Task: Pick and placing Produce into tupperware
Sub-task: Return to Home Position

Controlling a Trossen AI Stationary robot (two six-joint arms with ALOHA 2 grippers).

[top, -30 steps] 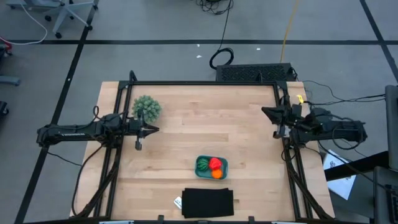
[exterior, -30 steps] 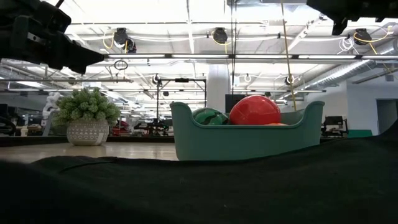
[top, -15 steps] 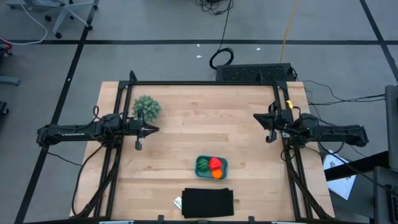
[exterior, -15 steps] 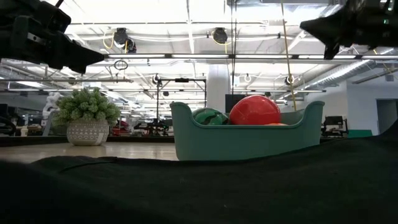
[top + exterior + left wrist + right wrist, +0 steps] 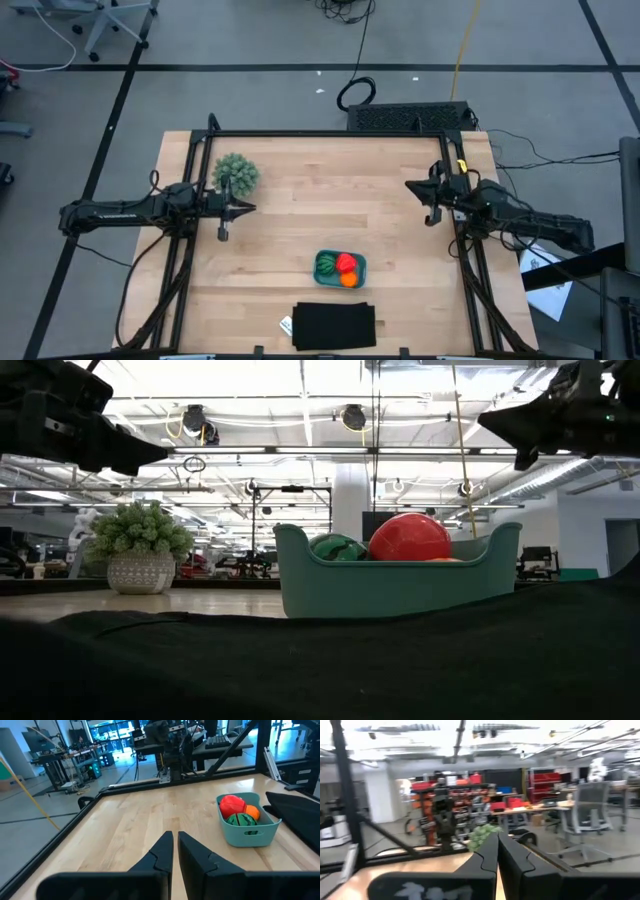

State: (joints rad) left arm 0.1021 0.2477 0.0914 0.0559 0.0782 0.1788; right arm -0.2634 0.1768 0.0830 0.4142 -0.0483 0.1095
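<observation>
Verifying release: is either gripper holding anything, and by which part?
Nothing is held. The left gripper and the right gripper are both shut and empty. The produce lies in the tupperware.

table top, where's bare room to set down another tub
Widest free patch: the table middle, between the plant by the left arm and the right arm. Also bare on either side of the teal tub. Crowded: the tub sits close to the black mat.

orange piece (image 5: 446,559) mostly hidden by tupperware (image 5: 400,588) wall | tupperware base behind black mat (image 5: 300,670)
</observation>
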